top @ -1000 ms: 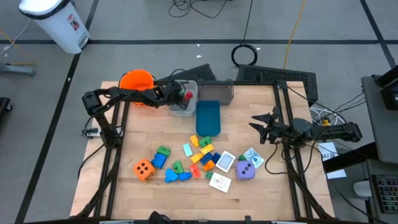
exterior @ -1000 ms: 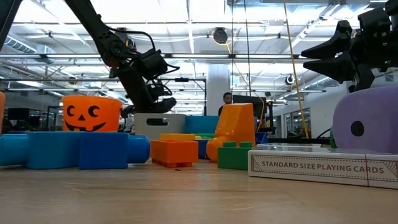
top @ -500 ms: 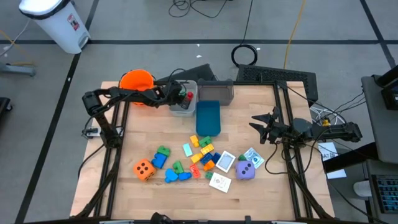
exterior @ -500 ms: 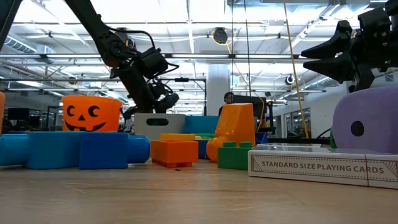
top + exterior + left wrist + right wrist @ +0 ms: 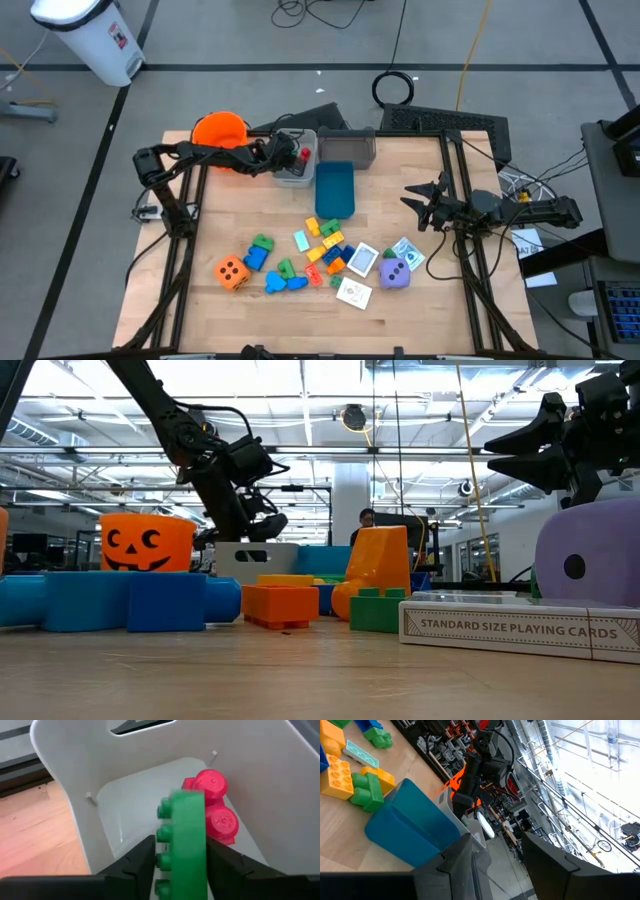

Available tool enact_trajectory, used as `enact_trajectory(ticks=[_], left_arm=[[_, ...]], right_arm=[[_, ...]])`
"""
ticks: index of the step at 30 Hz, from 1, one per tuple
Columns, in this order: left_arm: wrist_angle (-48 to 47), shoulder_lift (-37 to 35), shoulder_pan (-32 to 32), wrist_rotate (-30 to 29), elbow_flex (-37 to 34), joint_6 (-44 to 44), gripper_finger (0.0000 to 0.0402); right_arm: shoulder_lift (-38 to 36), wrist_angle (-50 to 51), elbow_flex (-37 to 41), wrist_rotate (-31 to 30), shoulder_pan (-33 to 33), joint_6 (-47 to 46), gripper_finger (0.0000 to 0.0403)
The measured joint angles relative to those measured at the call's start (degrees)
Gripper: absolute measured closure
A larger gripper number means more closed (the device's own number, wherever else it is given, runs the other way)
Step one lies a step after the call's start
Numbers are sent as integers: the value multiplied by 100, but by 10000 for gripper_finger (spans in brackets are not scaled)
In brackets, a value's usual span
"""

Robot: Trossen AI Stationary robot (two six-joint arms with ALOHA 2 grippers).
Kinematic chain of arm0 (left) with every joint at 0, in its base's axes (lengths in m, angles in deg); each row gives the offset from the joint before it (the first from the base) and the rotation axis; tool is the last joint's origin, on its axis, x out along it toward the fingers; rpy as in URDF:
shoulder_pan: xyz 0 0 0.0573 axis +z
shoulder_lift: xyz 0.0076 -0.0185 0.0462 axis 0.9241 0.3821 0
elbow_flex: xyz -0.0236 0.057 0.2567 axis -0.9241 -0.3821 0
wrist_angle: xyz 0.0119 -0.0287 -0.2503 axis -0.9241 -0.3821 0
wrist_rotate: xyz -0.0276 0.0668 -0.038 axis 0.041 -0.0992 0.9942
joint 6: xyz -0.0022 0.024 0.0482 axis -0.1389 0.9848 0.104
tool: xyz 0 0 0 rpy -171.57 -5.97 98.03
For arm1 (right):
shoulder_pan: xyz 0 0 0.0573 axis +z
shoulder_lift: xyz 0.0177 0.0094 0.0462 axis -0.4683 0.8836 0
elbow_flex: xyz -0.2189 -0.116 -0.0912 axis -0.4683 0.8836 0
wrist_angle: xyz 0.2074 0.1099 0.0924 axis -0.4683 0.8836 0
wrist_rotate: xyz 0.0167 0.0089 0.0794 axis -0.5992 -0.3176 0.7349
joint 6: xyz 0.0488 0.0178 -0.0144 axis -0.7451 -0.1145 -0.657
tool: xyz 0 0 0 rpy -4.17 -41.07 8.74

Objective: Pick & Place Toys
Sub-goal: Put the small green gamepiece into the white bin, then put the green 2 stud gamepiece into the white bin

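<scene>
Two dark jointed arms, black cabling, matte black two-fingered pincers

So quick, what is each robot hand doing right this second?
Left gripper: over the white bin, green block between its fingers, which look slightly parted.
Right gripper: fingers open, holding nothing, above the table's right side.

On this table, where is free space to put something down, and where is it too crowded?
Bare wood lies left of the blue bin, between it and the table's left edge, and above the orange die. The toys crowd the near middle, from that die to the purple die.
</scene>
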Motion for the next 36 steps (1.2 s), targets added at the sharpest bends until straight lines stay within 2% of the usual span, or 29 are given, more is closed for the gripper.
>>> enact_trajectory(ticks=[5,10,17,22,29,32,36], left_arm=[[-2,0,0,37,0,135,177],[-21,-54,0,336,-2,595,142],[-16,-626,-7,586,-2,787,131],[-69,-1272,-43,1062,-2,951,131],[-1435,-2386,-375,1957,0,963,130],[-2308,-2706,-707,2354,0,1016,130],[-3200,-2837,-1345,2472,2,825,130]], right_arm=[[0,0,1,0,2,0,234],[0,0,-1,0,0,0,234],[0,0,-1,0,1,0,234],[0,-2,-1,0,0,0,234],[0,-1,0,0,1,1,234],[0,-2,0,0,0,0,234],[0,0,-1,0,2,0,234]])
